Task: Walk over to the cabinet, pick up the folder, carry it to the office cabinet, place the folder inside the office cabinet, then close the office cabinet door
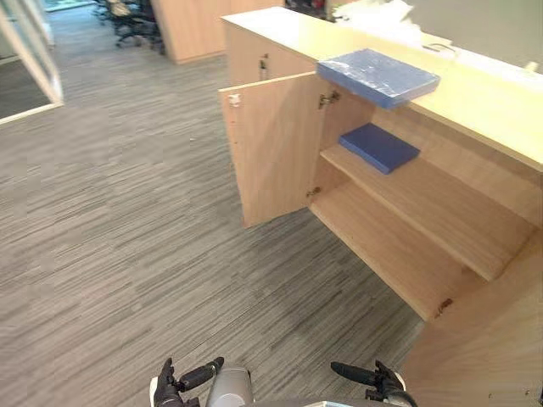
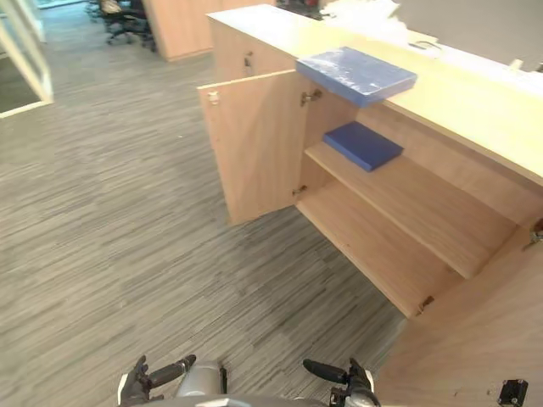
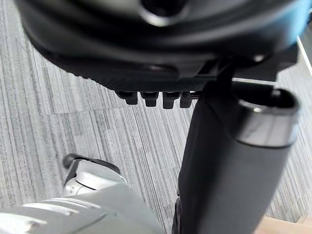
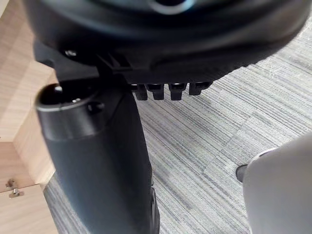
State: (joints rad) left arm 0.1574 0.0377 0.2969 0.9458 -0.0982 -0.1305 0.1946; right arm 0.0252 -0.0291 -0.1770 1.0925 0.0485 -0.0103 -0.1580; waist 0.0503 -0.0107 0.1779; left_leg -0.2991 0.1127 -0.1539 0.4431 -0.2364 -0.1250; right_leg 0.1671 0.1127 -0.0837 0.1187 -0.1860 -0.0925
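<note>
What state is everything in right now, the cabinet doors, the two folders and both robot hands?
Left cabinet door: swung wide open.
Right cabinet door: open too.
Light blue folder: flat on the cabinet top, overhanging its front edge.
Dark blue folder: flat on the upper shelf inside.
Left robot hand: open, holding nothing.
Right robot hand: open, holding nothing.

Pale blue folder (image 1: pixel 377 75) flat on top of office cabinet (image 1: pixel 475 106), corner overhanging front edge. Darker blue folder (image 1: pixel 379 147) flat on cabinet's upper shelf (image 1: pixel 441 203), hinge end. Cabinet door (image 1: pixel 271 148) wide open.
</note>
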